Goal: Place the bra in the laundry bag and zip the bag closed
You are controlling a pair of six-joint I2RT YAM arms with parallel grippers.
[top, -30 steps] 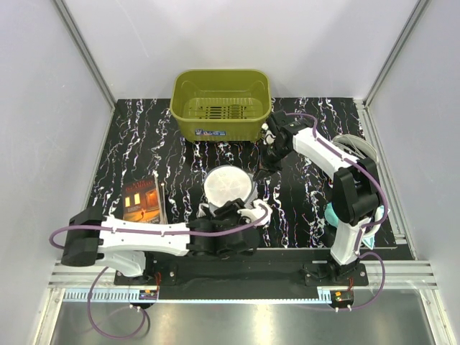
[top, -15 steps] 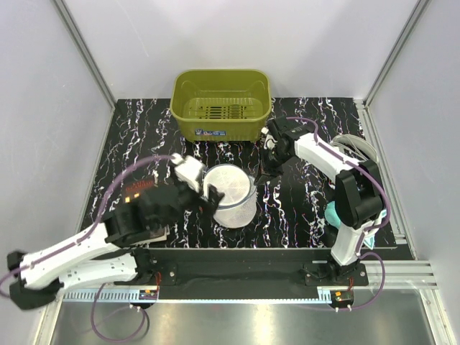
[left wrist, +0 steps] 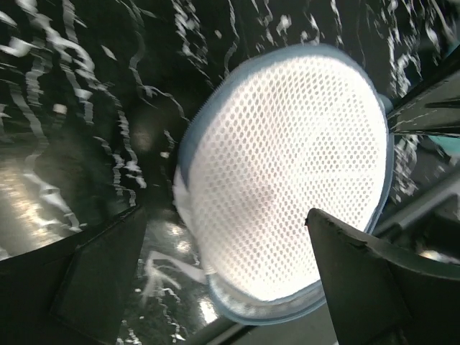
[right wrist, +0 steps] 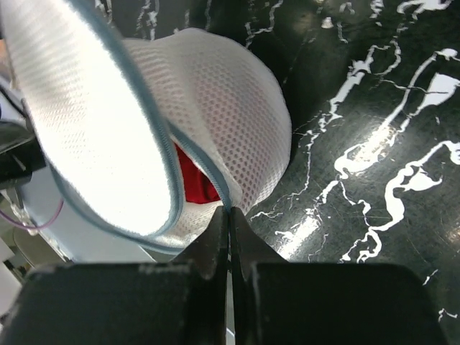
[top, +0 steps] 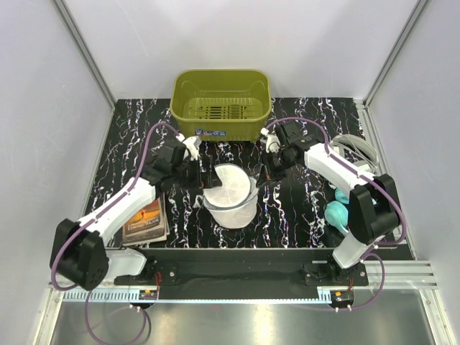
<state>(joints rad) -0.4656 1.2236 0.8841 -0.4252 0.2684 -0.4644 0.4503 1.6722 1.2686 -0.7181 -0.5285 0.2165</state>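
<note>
Top external view: the black white-veined table [top: 136, 144] is carrying an olive-green plastic basket [top: 221, 104] at twelve o'clock. At centre the white round mesh laundry bag [top: 228, 192] is gaping part-unzipped, the bright red fabric bra [right wrist: 192, 180] lying inside. The left gripper [top: 200, 175], at its ten o'clock, is spreading wide, released — the right gripper [top: 267, 172], at two o'clock, is clenching shut by the zipper rim.

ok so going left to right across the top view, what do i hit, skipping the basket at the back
book → left gripper → laundry bag → right gripper → teal item
</note>
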